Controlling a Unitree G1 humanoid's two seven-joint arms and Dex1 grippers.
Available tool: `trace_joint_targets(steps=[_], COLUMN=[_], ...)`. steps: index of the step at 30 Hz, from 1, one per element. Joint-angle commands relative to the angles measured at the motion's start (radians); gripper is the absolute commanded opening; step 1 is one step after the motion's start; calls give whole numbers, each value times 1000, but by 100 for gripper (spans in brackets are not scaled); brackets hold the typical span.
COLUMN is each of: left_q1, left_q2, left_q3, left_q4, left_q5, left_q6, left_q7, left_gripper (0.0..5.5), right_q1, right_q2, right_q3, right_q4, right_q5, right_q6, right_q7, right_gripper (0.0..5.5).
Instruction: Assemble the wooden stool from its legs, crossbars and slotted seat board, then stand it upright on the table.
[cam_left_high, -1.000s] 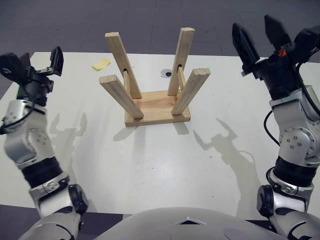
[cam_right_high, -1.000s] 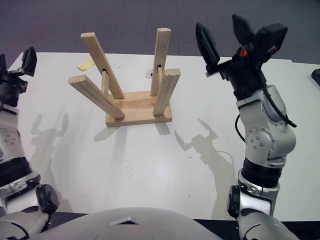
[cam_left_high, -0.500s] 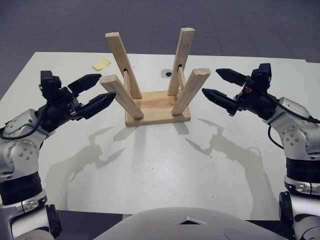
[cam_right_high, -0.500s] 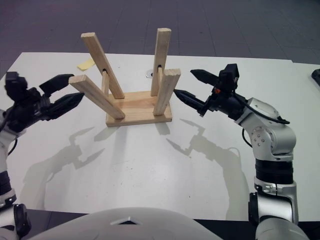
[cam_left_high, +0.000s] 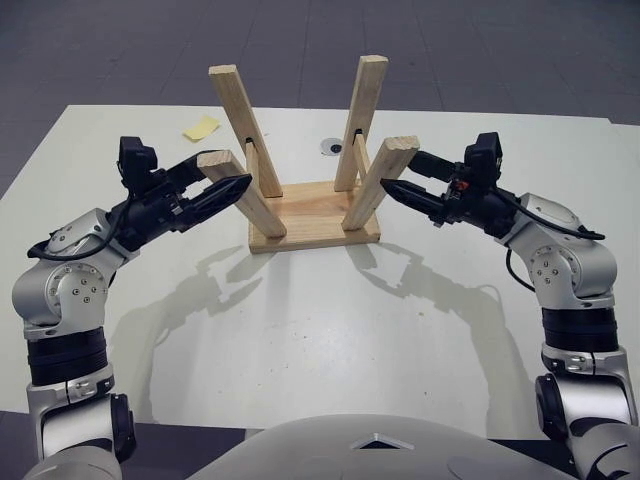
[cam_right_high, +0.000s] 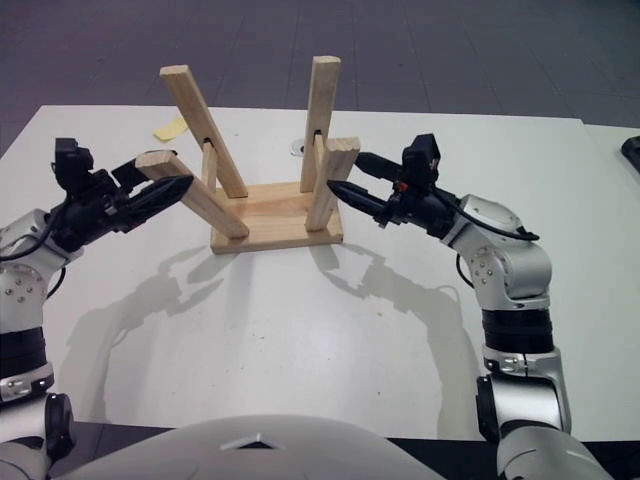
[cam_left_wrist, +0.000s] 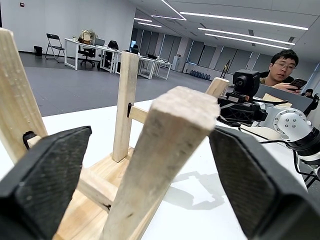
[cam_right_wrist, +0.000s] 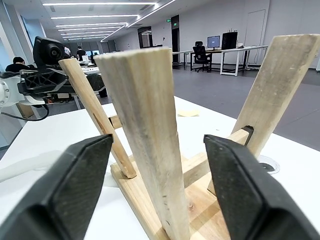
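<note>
The wooden stool lies upside down mid-table, its seat board (cam_left_high: 315, 228) flat and its legs pointing up and splayed outward. A crossbar (cam_left_wrist: 140, 114) joins the near and far legs on each side. My left gripper (cam_left_high: 226, 173) is open and straddles the top of the near-left leg (cam_left_high: 243, 196). In the left wrist view that leg (cam_left_wrist: 150, 180) stands between the pads (cam_left_wrist: 47, 172) with gaps on both sides. My right gripper (cam_left_high: 399, 170) is open around the upper part of the near-right leg (cam_left_high: 378, 190). The right wrist view shows this leg (cam_right_wrist: 152, 150) between the pads without contact.
A yellow sticky note (cam_left_high: 203, 127) lies at the back left of the white table (cam_left_high: 300, 330). A round grommet (cam_left_high: 333, 147) sits behind the stool. A dark object (cam_right_high: 632, 150) is at the far right edge.
Both arms dropped from raised positions and swung inward, bringing the open grippers onto the two near legs. The stool has stayed where it was.
</note>
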Motion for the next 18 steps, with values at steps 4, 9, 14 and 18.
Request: trace_joint_targets(steps=[4,9,14,18], left_q1=[14,-1,-82,-200], left_q2=[1,2,70,172], left_q3=[5,-1,-21,-80], left_q4=[-10,-32,-45,-57], left_q5=[-14,-61,-181,-316], left_q6=[13,71,266,514], left_q7=[7,33,21,-12], left_gripper=[299,218,206,199], right_q1=[-28,-7,-50,-257], right_q2=[10,12,-46,-119], right_q3=[-3,-11,-56,-84], right_q4=[-5,-97,-284,-275], right_q5=[-8,51,295,643], right_q6=[3,96,430,775], right_q7=[-1,-40,-155,-335], right_gripper=[215,159,158,157])
